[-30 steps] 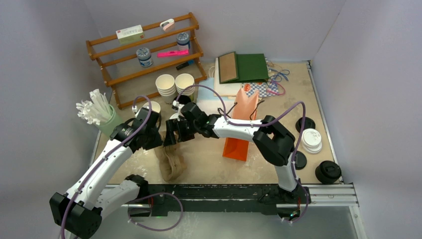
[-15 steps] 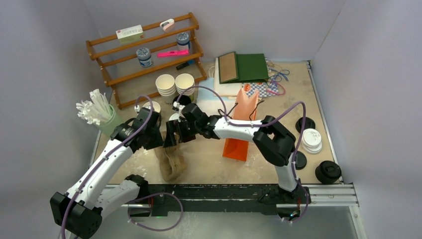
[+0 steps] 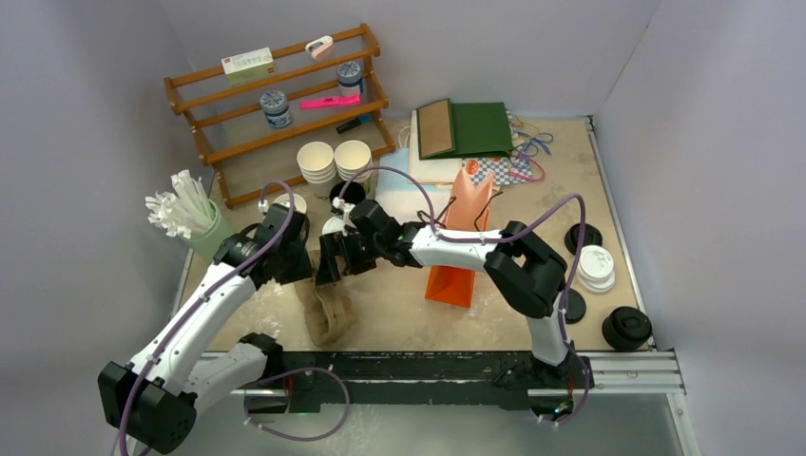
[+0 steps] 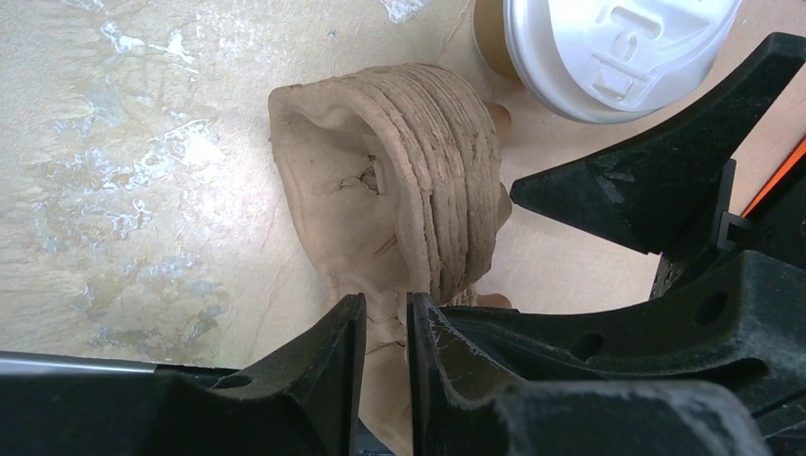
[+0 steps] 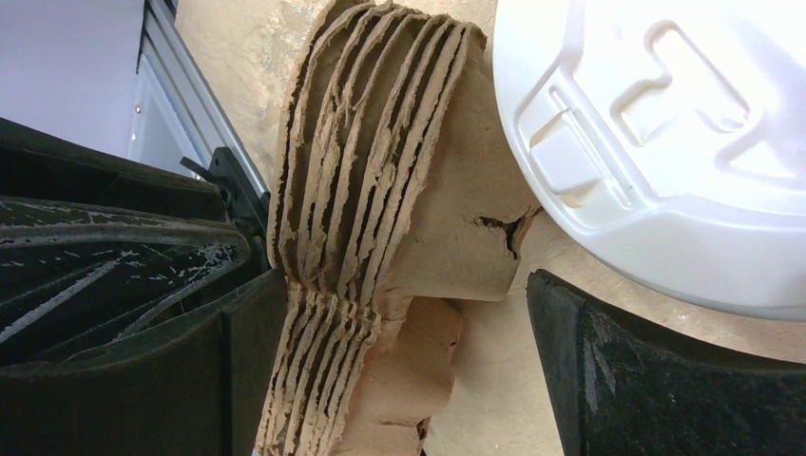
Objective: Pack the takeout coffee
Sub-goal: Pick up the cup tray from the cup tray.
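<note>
Clamping the near end of the carrier stack (image 4: pixel 418 190), the left gripper (image 4: pixel 384 309) has its jaws almost together with brown pulp pinched between them. At the stack's far end the right gripper (image 5: pixel 399 294) stands with jaws wide apart, one on either side of the layered edges, gripping nothing. Just beyond the stack, touching or nearly touching its top edge, stands a lidded cup (image 5: pixel 665 142) on the table.

Packing looks barely begun: that cup has its lid on, but it sits in no carrier, and the carriers are all nested together. Peeling one free seems to be the step in hand.

Right of the stack an orange bag (image 3: pixel 450 283) lies on its side; whether anything is inside cannot be told. Beyond the stack a lidless cup (image 3: pixel 294 201) shows nothing in it, and farther back two piles of white cups (image 3: pixel 316 160) are nested. Far to the stack's right, spare lids (image 3: pixel 595 264) are piled.
</note>
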`<state>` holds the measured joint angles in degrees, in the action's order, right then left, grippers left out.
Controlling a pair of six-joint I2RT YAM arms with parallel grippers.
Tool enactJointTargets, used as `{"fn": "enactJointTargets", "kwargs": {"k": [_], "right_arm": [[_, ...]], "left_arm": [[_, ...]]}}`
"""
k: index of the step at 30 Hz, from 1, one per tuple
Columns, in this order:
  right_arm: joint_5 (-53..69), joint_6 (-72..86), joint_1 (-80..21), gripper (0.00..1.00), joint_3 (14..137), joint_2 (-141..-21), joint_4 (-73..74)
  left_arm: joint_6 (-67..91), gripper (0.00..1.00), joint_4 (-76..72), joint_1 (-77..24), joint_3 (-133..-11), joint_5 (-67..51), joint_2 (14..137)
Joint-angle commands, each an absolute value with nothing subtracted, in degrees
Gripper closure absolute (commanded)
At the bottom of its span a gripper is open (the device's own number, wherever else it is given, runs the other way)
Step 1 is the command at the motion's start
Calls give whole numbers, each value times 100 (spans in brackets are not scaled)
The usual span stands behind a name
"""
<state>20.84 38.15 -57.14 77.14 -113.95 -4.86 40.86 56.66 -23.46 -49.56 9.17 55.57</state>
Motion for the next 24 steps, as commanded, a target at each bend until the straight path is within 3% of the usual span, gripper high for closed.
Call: {"fn": "enactJointTargets", "kwargs": {"k": [1,24], "right_arm": [[2170,3666,-5735,4,7703,-11182,-546],[1910,3842,-5735,10,7972,-11479,-251]], "left_arm": [[3981,75,5558,-2285,-5071,898,5562],[4016,68,5188,-2285,-4797,668,5496]]}}
